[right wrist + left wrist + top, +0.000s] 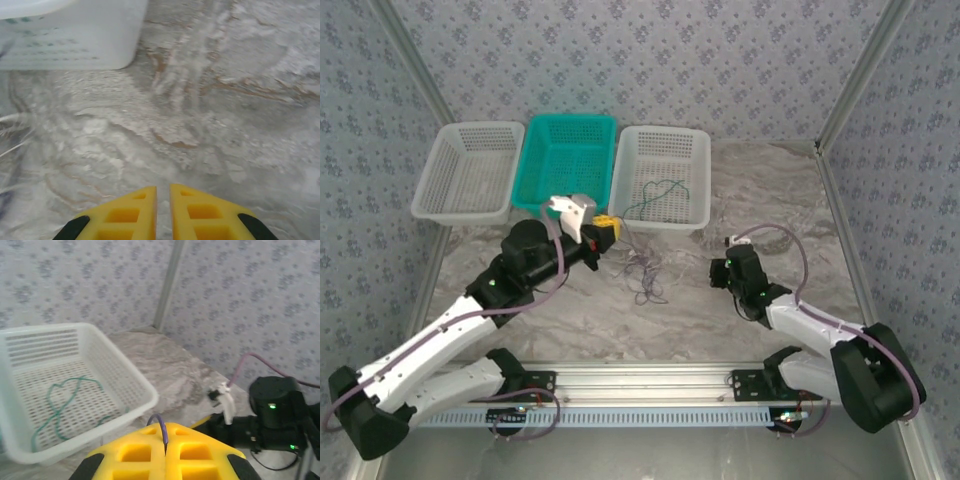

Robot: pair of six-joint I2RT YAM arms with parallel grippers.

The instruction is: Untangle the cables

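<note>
With the left pincer (pixel 612 228) clamped on the purple cable (pixel 158 419), raise slowly to draw the loose strands (pixel 645 276) off the table (pixel 765 195) at centre unsnagged, then pin them with the barely parted, empty right pincer (pixel 163 190), leaving the green cable (pixel 660 192) in the far-right basket (pixel 665 131).

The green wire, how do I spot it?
Three baskets line the table's far edge. Take the white basket at the right end: the green wire curls on its floor. The other wires are purplish, out on the table.
</note>
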